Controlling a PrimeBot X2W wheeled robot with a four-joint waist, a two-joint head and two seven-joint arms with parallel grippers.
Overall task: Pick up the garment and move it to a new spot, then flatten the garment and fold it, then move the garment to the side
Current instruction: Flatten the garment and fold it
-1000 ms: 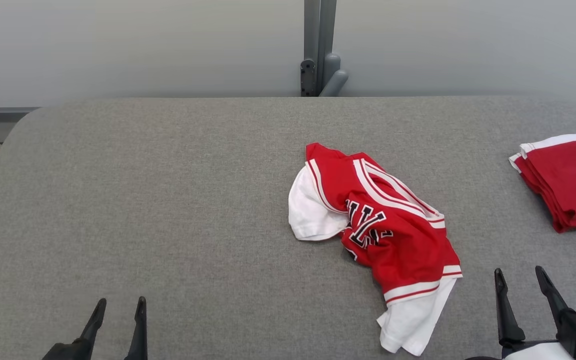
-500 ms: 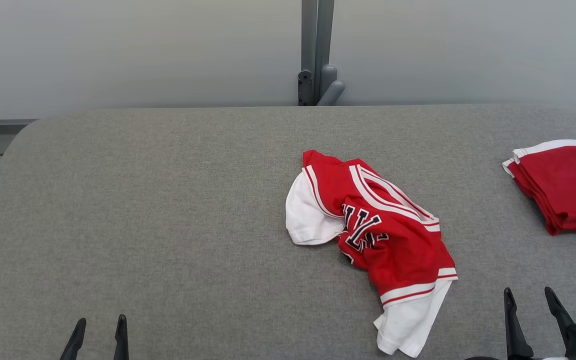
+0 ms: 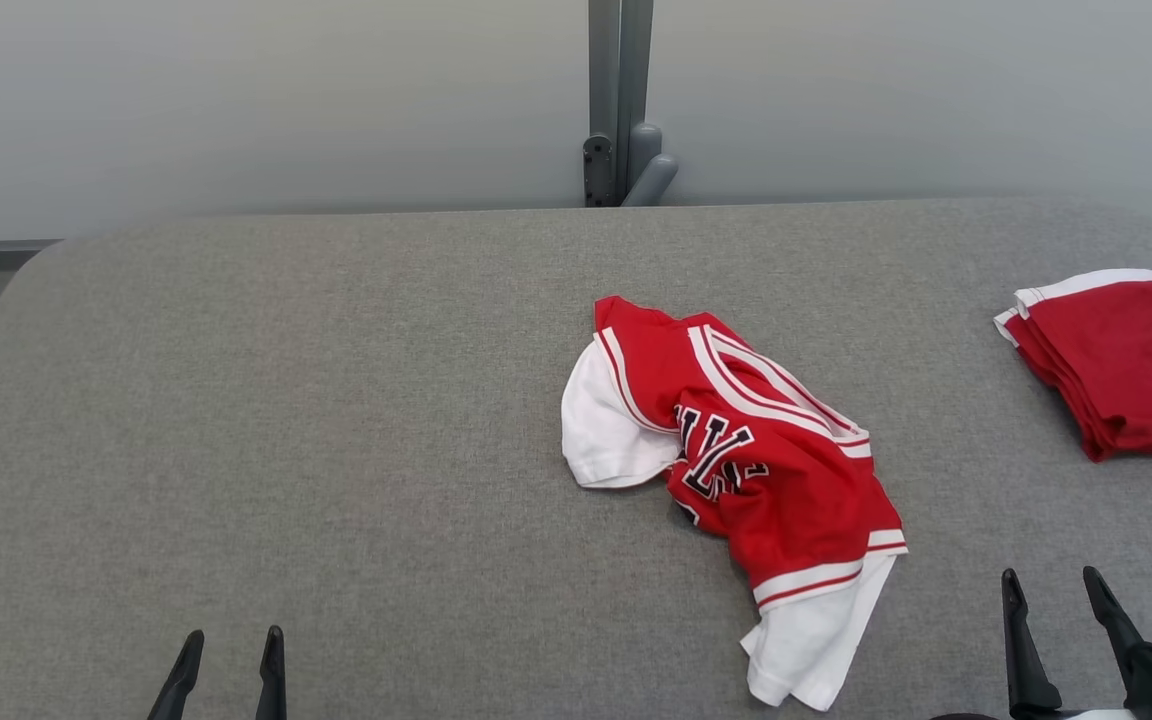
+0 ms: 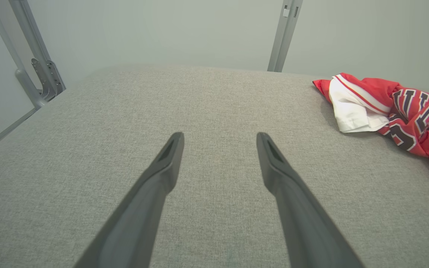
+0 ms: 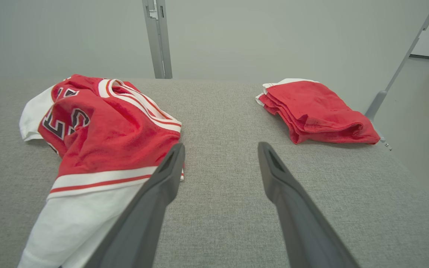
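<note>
The crumpled red-and-white jersey (image 3: 736, 470) lies on the grey fabric worktop (image 3: 336, 450), its long axis running far-left to near-right. The left gripper (image 3: 235, 633) and right gripper (image 3: 1050, 572) stand wide, empty.

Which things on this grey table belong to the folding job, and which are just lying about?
Job: crumpled red-and-white lettered fabric jersey, centre; left pincer and right pincer, both open.
Lying about: folded red fabric stack with white trim, far right; grey metal post behind.

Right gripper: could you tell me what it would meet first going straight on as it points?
Probably only bare table: the right gripper points between the crumpled garment and the folded red stack, touching neither.
</note>
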